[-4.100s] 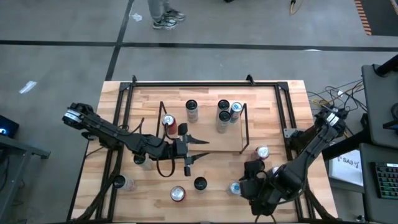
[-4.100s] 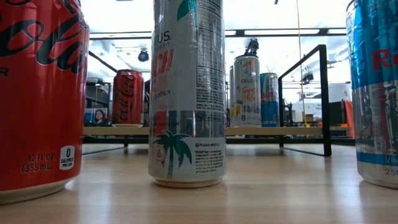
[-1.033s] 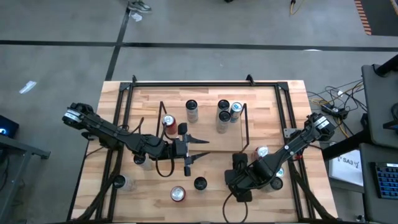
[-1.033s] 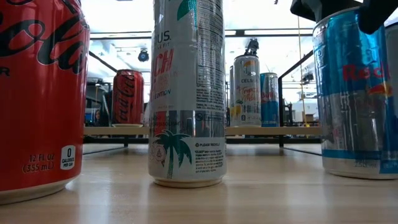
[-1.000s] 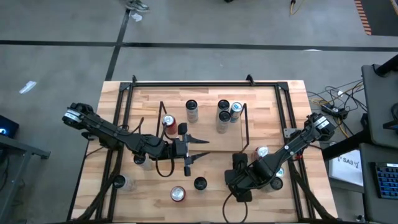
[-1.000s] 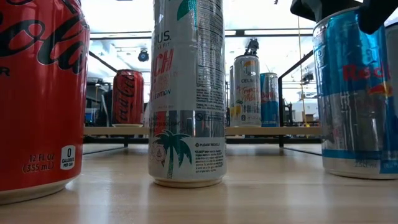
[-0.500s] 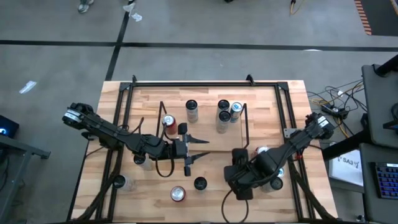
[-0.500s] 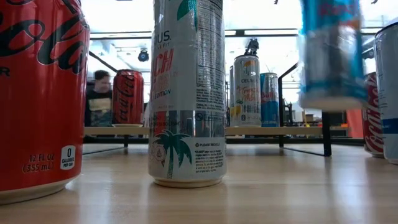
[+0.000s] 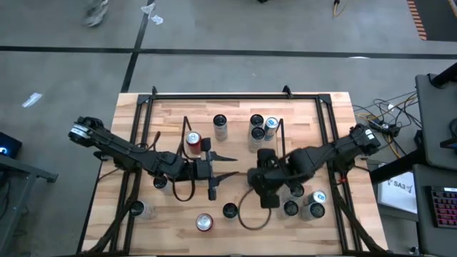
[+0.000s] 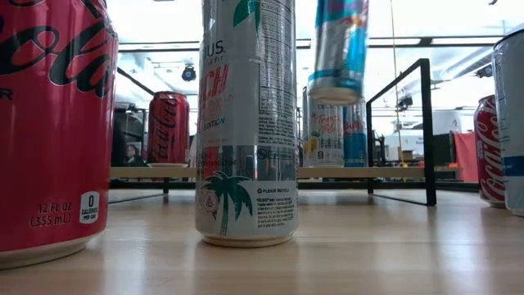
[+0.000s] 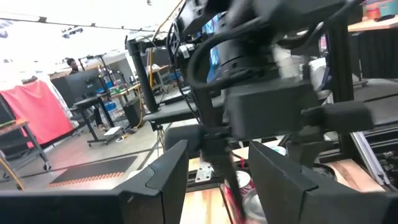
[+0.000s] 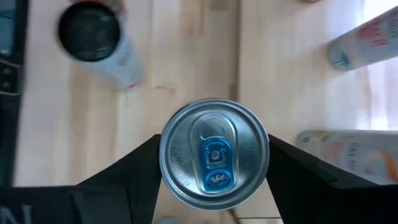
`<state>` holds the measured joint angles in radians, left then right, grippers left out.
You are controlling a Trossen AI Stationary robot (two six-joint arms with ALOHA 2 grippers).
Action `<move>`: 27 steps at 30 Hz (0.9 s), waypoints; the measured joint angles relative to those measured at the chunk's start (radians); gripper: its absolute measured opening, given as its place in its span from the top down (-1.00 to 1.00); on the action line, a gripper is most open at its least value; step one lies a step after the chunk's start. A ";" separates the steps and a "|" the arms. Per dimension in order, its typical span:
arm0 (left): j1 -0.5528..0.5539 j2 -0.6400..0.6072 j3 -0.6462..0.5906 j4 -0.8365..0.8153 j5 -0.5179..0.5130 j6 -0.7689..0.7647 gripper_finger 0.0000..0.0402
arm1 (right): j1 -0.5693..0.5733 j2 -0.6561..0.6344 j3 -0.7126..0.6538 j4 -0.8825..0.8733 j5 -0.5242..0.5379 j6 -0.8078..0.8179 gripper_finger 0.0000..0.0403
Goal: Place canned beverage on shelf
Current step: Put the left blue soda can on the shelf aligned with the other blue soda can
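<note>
Aluminium can [image 12: 214,154], thin-walled, smooth and likely slippery, hangs in the right pincer [image 12: 214,155], gripped at its top sides, near the shelf [image 9: 280,146]; squeeze lightly. Left pincer [image 9: 223,168] stands part-open, empty.

A light wood-grain bench [image 9: 171,114] carries a shelf [image 10: 425,131] with thin black wire end frames. The can [image 12: 214,153] in the dark right claw [image 12: 214,163] has a silver top with a blue tab; its side is blue and silver. Nearby stand a red cola can [image 10: 51,123] with white lettering and a white can [image 10: 246,123] printed with a teal palm tree.
</note>
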<state>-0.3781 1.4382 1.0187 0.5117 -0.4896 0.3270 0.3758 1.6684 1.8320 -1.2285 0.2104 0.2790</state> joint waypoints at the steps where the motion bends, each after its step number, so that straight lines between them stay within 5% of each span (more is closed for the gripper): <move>1: 0.000 -0.003 0.000 -0.002 0.000 0.007 0.24 | -0.016 0.000 0.001 -0.003 0.000 -0.013 -0.15; 11: -0.001 -0.016 0.000 -0.047 -0.026 0.058 0.24 | -0.152 0.000 -0.004 -0.115 0.000 -0.090 -0.15; 27: -0.001 -0.016 0.000 -0.098 -0.096 0.068 0.24 | -0.161 -0.087 -0.108 -0.058 -0.027 -0.120 -0.15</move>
<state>-0.3786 1.4220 1.0187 0.4138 -0.5858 0.3949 0.2150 1.5816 1.7244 -1.2867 0.1831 0.1587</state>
